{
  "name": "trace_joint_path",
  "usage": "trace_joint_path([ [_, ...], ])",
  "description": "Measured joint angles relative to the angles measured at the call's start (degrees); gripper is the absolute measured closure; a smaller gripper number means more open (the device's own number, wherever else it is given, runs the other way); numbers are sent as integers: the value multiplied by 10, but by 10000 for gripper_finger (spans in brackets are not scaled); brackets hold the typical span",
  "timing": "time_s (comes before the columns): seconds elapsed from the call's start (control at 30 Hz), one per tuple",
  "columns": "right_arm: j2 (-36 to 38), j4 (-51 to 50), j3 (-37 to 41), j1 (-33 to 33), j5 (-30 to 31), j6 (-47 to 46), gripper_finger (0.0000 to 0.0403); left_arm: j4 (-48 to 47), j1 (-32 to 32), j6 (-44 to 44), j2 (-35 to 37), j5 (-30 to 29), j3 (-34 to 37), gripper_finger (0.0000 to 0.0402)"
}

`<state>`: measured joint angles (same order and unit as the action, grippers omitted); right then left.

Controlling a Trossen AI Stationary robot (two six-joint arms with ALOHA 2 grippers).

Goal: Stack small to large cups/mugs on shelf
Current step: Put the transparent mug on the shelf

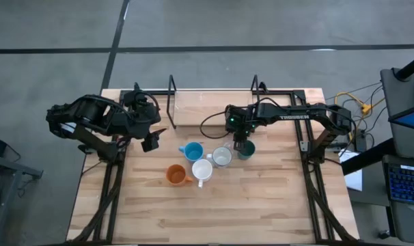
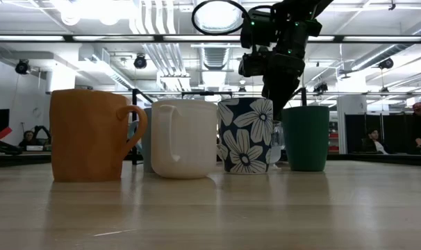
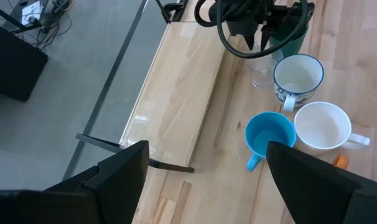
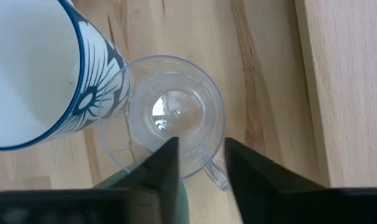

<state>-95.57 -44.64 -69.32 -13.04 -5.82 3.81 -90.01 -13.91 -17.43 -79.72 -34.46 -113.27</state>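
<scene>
Bare wood takes up most of the table (image 1: 261, 205), with wide free room in front of the cups and to both sides of them. The shelf (image 1: 207, 108) lies along the far edge, a pale board in a black rod frame with upright posts, and nothing stands on it.

All six cups stand in a tight cluster on the table just in front of the shelf. The clear glass cup (image 4: 170, 112) is empty and upright, touching the flowered white-and-blue mug (image 4: 45, 68) and beside the dark green cup (image 2: 306, 137). The right pincer (image 4: 201, 165) hangs directly over the glass cup, its fingers a narrow gap apart, straddling the rim at the handle side without gripping it. The flowered mug, the plain white mug (image 1: 201, 171) and the light blue mug (image 1: 192, 152) all show empty insides; the orange mug (image 1: 175, 175) sits nearest the table's left front.

The left pincer (image 3: 207, 171) waits wide apart, holding nothing, over the table's left side near the shelf's end.
</scene>
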Motion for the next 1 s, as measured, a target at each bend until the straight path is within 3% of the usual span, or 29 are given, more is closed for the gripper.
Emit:
trace_joint_path([
  [0.2,0,2,0,-1,2,-10,193,0,0,0,0,0,3,91],
  [0.4,0,17,8,-1,14,-18,160,0,0,-1,0,0,13,91],
  [0.67,0,38,32,-1,14,-27,153,0,0,-2,0,13,42,91],
  [1.0,-3,56,39,-1,13,-22,179,0,0,-3,0,13,42,91],
])
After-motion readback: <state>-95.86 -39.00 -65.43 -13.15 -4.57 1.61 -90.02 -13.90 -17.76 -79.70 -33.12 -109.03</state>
